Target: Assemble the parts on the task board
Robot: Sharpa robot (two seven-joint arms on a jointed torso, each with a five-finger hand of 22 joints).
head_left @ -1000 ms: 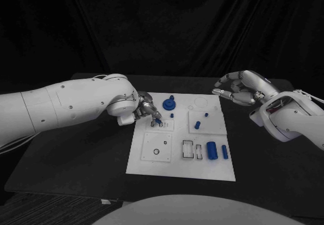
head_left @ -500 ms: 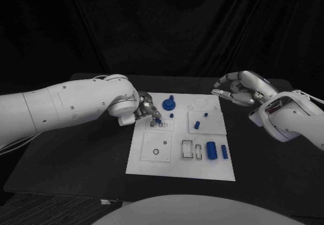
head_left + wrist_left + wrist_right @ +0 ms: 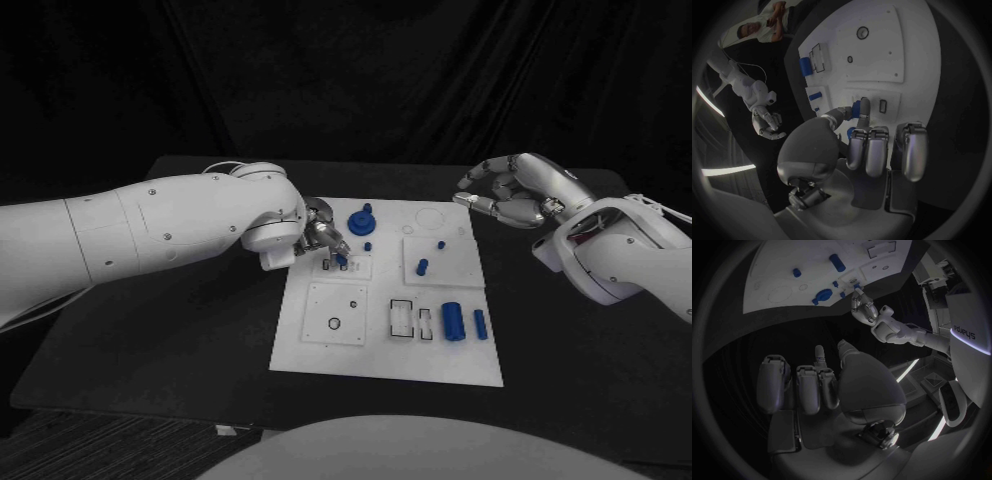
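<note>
- Task board (image 3: 378, 355): left hand (image 3: 320, 240) pinches a small blue peg (image 3: 856, 108) over its far-left slot; lower it upright, gently.
- Right hand (image 3: 508, 192): curled, holding nothing, hovering far right.

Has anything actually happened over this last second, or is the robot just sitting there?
Very little. The left hand has crept slightly toward the board's middle, still pinching a small blue part over the task board. The right hand stays curled and empty beyond the board's far right corner. The other blue parts, like the big cylinder, lie as before.
</note>
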